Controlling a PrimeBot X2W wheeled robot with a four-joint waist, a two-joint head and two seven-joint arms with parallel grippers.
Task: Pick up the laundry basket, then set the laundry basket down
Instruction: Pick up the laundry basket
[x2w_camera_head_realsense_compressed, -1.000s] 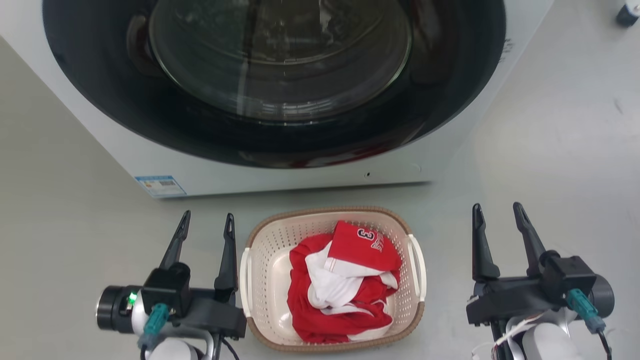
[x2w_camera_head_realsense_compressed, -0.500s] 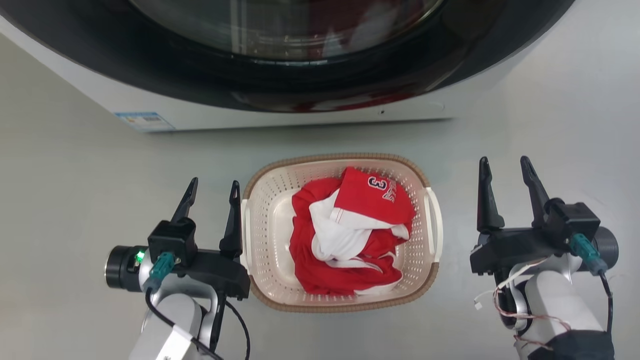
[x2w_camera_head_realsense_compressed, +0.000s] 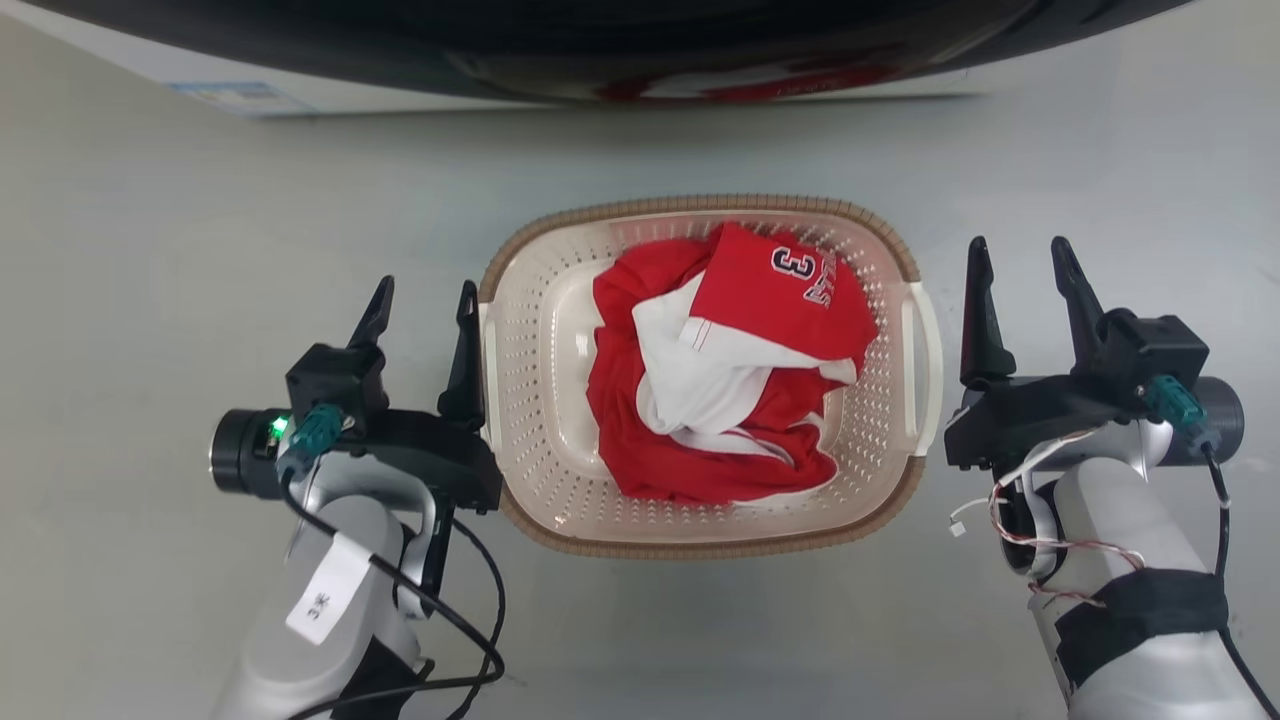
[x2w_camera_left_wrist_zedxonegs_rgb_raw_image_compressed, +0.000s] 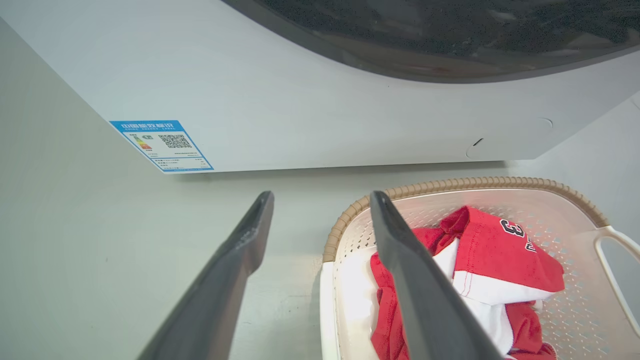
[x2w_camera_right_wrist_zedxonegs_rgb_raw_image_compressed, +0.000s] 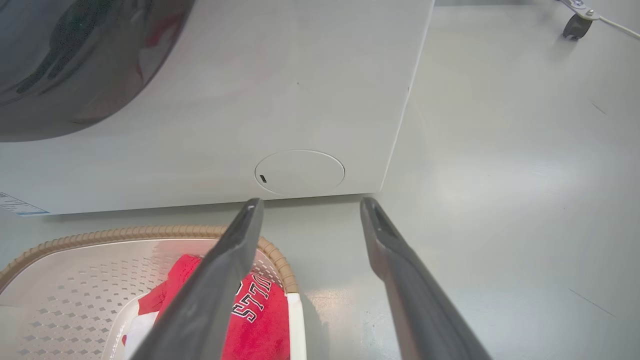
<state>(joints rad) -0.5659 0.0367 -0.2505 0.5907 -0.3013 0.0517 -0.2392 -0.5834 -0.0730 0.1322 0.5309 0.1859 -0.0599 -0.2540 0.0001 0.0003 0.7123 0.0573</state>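
Head view: cream perforated plastic laundry basket (x2w_camera_head_realsense_compressed: 700, 203), brown woven-look rim, on grey floor (x2w_camera_head_realsense_compressed: 200, 200) before white washer (x2w_camera_left_wrist_zedxonegs_rgb_raw_image_compressed: 300, 100). Flanking its white handles (x2w_camera_head_realsense_compressed: 925, 365), left gripper (x2w_camera_head_realsense_compressed: 426, 285) and right gripper (x2w_camera_head_realsense_compressed: 1018, 245), jaws spread, holding nothing. Pick-up step, approach; next, probably closing on both handles evenly.

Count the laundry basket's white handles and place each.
2. Left handle on the laundry basket sits beside the left gripper; right handle is near the right gripper.

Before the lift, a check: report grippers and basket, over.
Left gripper open, beside left handle; right gripper open, beside right handle. Cream perforated plastic laundry basket, brown rim, on grey floor, not held. Red-and-white garment inside; nothing in the way.
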